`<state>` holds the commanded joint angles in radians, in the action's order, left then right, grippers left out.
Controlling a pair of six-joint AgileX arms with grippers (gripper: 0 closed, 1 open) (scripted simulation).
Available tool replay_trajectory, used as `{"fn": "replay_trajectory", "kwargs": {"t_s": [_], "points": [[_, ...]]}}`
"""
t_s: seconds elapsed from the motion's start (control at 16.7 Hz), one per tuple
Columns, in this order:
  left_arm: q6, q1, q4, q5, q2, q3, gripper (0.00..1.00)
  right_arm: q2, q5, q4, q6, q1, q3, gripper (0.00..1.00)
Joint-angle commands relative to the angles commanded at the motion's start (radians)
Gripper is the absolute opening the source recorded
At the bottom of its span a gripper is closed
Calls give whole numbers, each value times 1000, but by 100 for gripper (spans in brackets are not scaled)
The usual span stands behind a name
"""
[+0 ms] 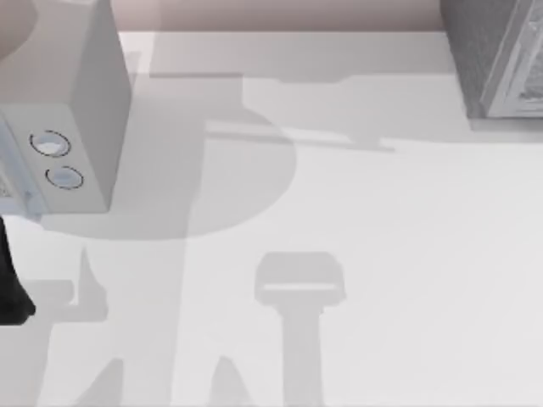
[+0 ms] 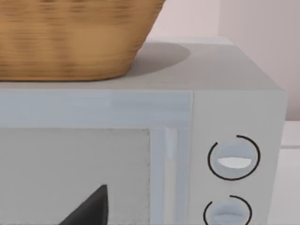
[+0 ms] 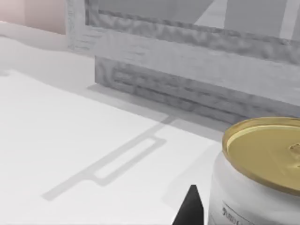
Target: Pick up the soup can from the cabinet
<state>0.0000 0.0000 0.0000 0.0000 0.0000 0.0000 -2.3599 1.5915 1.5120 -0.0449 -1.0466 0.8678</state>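
Note:
The soup can (image 3: 262,173) has a gold lid and a white label and stands upright, very close in the right wrist view. A dark part of my right gripper (image 3: 190,208) shows right beside it; contact between them cannot be made out. The can's base is cut off by the frame. Behind it stands the cabinet (image 3: 187,56), dark grey and speckled, with a paler lined front. The cabinet (image 1: 496,55) sits at the table's far right corner. My left arm (image 1: 13,280) is at the left edge, and a dark part of my left gripper (image 2: 89,208) faces the pale box.
A pale grey box with two round dials (image 1: 64,110) stands at the table's far left. A woven basket (image 2: 70,37) sits on top of it. The white table (image 1: 339,254) stretches between box and cabinet, crossed by arm shadows.

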Motion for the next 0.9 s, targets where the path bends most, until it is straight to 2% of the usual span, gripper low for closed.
{"fn": "replay_trajectory", "kwargs": {"t_s": [0.18,0.48,0.72,0.9], "points": [[0,0,0,0,0,0,100,22,25,13,-11,13,-40,0],[0,0,0,0,0,0,100,67,124,42,-31,61,-203,0],[0,0,0,0,0,0,100,69,132,45,-32,64,-211,0],[0,0,0,0,0,0,100,69,132,45,-32,64,-211,23]]}}
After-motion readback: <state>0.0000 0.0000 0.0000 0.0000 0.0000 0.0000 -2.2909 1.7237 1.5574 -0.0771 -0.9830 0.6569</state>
